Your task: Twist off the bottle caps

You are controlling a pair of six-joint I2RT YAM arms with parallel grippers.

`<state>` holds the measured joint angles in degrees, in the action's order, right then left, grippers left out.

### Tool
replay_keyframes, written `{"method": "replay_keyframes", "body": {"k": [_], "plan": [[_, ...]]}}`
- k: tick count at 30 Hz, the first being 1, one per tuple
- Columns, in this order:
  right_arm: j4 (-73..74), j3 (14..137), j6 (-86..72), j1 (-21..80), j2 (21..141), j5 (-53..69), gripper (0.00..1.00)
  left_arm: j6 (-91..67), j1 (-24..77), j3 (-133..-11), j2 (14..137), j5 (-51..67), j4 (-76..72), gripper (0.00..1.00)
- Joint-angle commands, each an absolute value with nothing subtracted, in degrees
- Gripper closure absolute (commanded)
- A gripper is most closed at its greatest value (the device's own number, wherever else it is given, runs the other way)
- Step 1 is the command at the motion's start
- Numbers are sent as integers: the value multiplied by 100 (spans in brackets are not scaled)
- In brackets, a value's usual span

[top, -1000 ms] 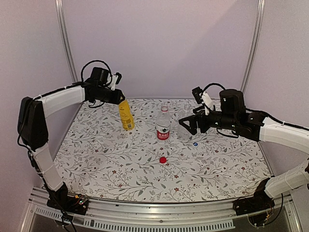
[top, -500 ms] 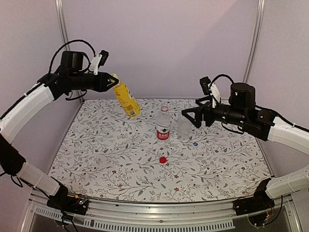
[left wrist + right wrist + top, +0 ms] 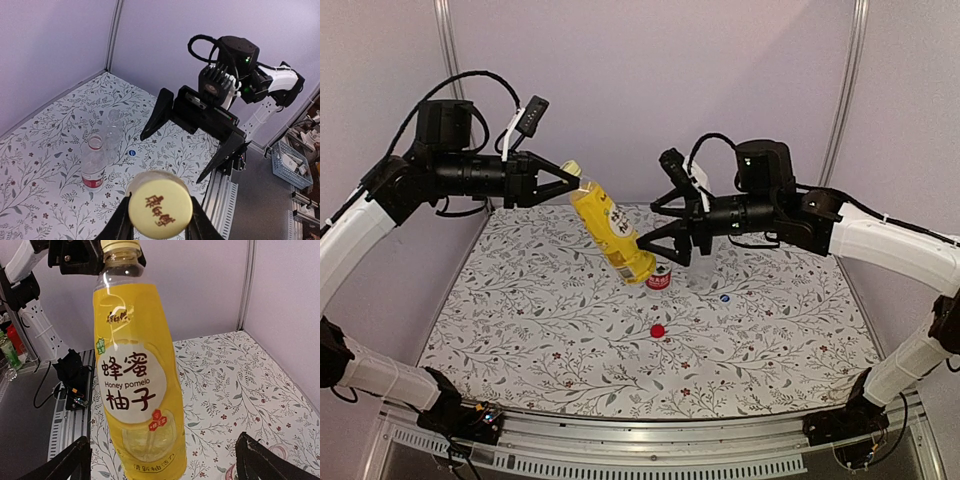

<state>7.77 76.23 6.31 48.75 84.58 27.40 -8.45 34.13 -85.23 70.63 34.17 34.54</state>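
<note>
Plainly, yellow bottle (image 3: pixel 132 370) labelled "Honey pomelo", yellow cap (image 3: pixel 160 208) bearing characters

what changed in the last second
The left pincer, shut on the top of the yellow bottle, raised it and swung it, tilted, toward the middle. The right pincer, open, moved left to its base. The red-label bottle, unlabelled bottle, red cap and blue cap stayed put.

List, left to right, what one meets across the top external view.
left end effector → yellow bottle → red cap → blue cap
</note>
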Motion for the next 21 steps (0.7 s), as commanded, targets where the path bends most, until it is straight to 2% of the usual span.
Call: {"method": "replay_keyframes", "body": {"k": [1, 9, 16, 21], "plan": [[1202, 7901, 973, 5065, 8735, 3306, 1, -1105, 3551, -8548, 7049, 4009, 3098, 100], [1169, 7920, 968, 5219, 8958, 3436, 4, -1534, 3709, -8291, 7204, 4353, 2321, 100], [1011, 7893, 936, 5238, 8943, 3502, 15, -1704, 3857, -8077, 7338, 4361, 1951, 100], [871, 7835, 901, 5238, 8925, 3634, 10, -1818, 3895, -7823, 7281, 4336, 1657, 100]]}}
